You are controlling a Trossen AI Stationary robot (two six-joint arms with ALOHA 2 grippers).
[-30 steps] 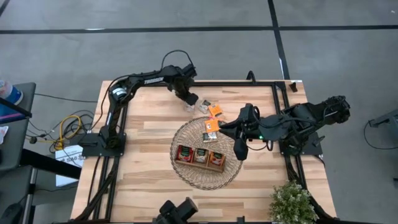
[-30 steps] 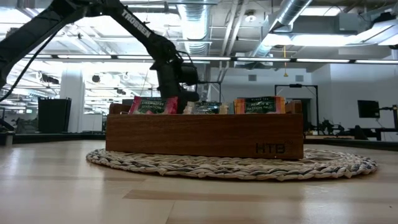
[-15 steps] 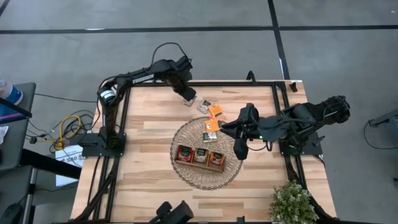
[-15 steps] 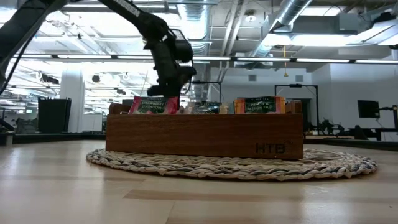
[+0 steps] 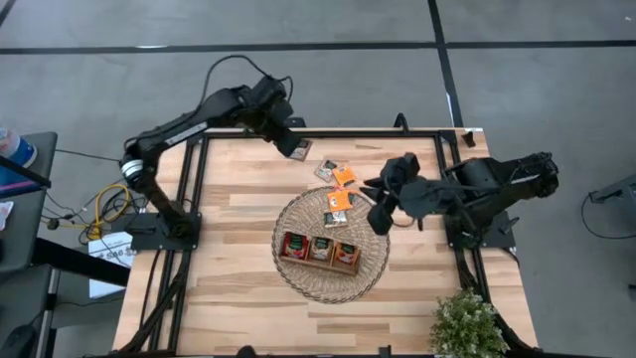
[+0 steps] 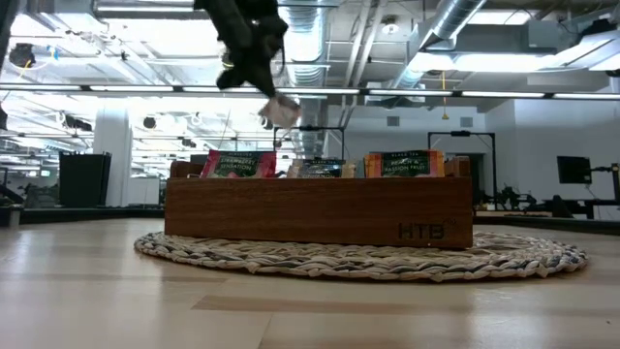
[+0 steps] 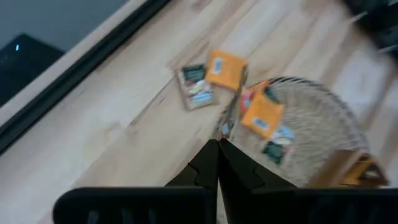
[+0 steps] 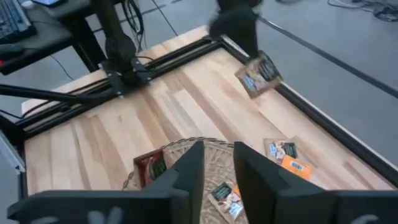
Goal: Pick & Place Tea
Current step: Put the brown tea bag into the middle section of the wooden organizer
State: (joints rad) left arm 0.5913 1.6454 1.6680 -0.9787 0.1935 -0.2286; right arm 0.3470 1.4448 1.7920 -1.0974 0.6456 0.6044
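Note:
My left gripper [image 5: 291, 144] hangs high over the table's far left part, shut on a pale tea sachet [image 8: 260, 74], which dangles below it in the low view [image 6: 281, 111]. Several more sachets, orange [image 5: 344, 176] and pale [image 5: 326, 169], lie flat on the wood by the far rim of the round wicker basket [image 5: 298, 283]. In the basket stands the brown wooden tray [image 6: 320, 208] with sachets upright in its compartments. My right gripper [image 8: 217, 174] hovers over the basket's far right rim, open, with nothing between its fingers. My left gripper pinches the sachet's upper edge [image 8: 247, 61] between its two shut fingers, coming from above and slanting down. The sachet hangs tilted below the fingertips, lifted clear of the table.
A black frame rail [image 5: 348, 132] runs along the table's far edge just behind the left gripper. A potted plant [image 5: 465, 323] stands at the near right corner. Bare wood lies left of the basket [image 5: 229, 229].
My left gripper has risen from the table top with the sachet, going up and a little toward the far left; the sachet is now lifted clear. My right gripper has tipped further downward and shifted slightly toward the far edge.

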